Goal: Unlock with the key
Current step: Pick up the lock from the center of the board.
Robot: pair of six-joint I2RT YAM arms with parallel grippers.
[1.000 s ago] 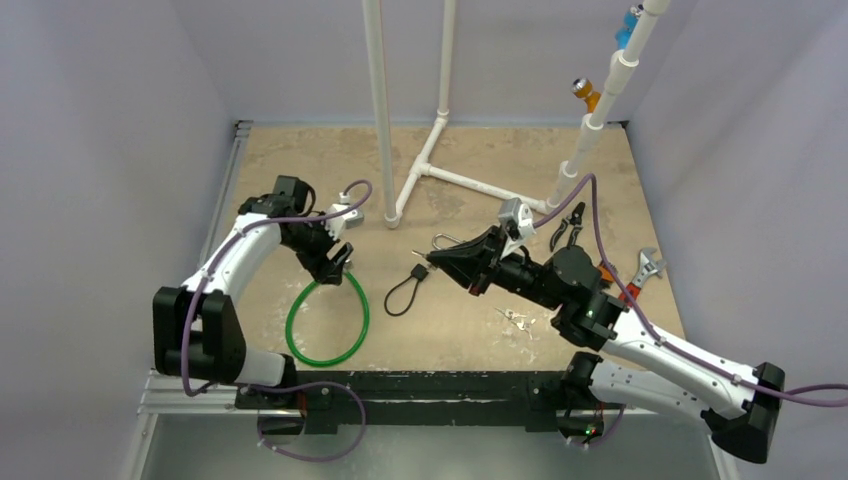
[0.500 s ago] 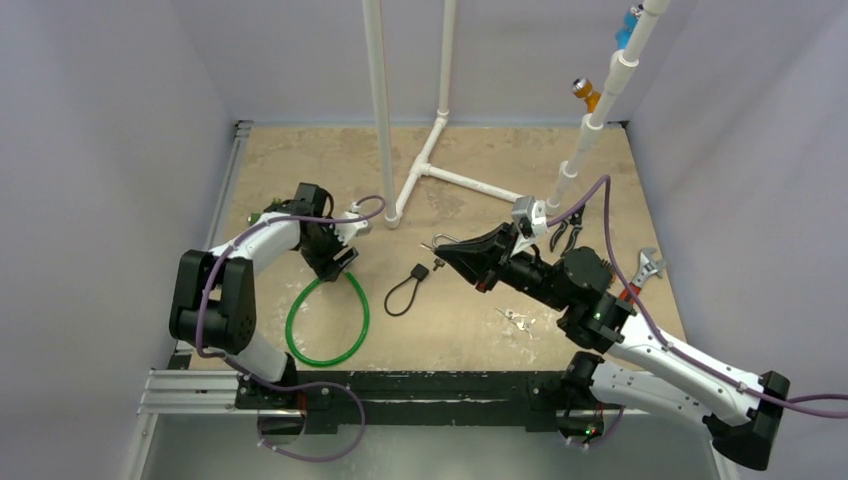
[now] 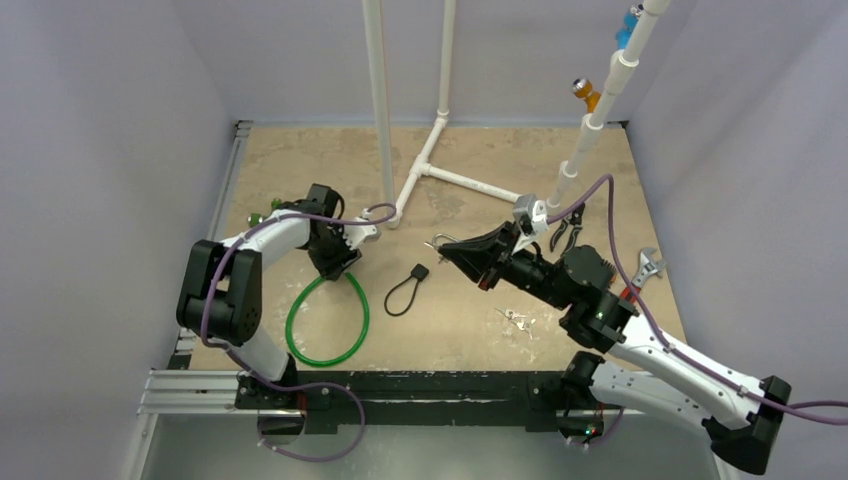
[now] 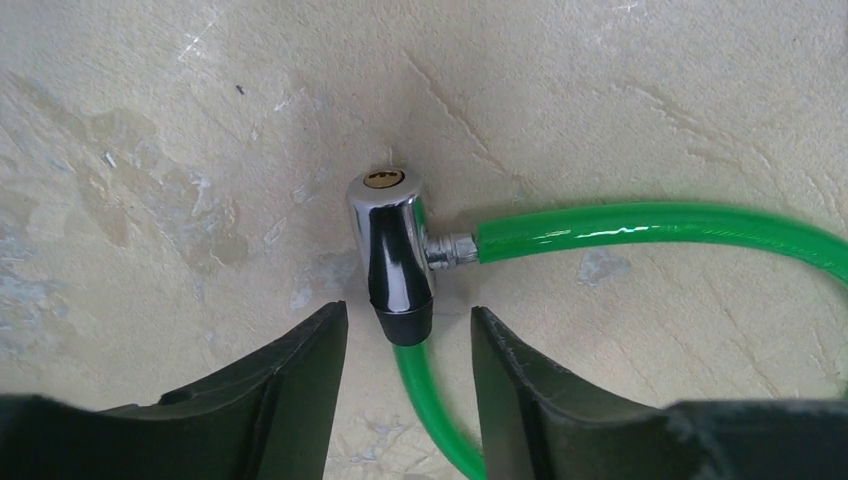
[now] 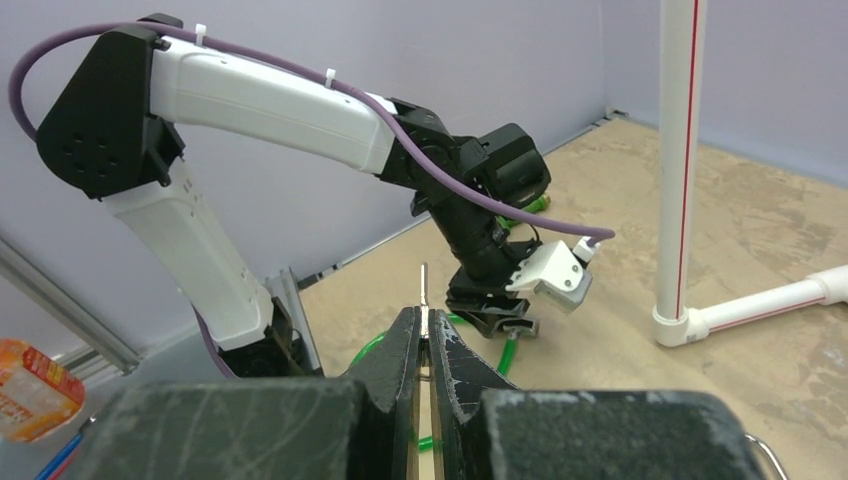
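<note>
Left wrist view: the left gripper (image 4: 408,318) has its jaws apart, one on each side of the black near end of the lock (image 4: 390,250), with a gap showing on both sides. The lock lies on the table (image 4: 150,110). It is a chrome cylinder with a brass keyhole (image 4: 383,180) at the far end and a green cable (image 4: 640,228) leaving its side. The right gripper (image 5: 422,335) is clamped on the key (image 5: 425,285), blade outward, apart from the lock.

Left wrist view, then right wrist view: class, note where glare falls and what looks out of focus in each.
Left wrist view: glare streaks the chrome lock and green cable; the left tool's fingers at the bottom edge look slightly soft. Right wrist view: the near right tool is blurred, the left arm beyond is sharp; light is even.
</note>
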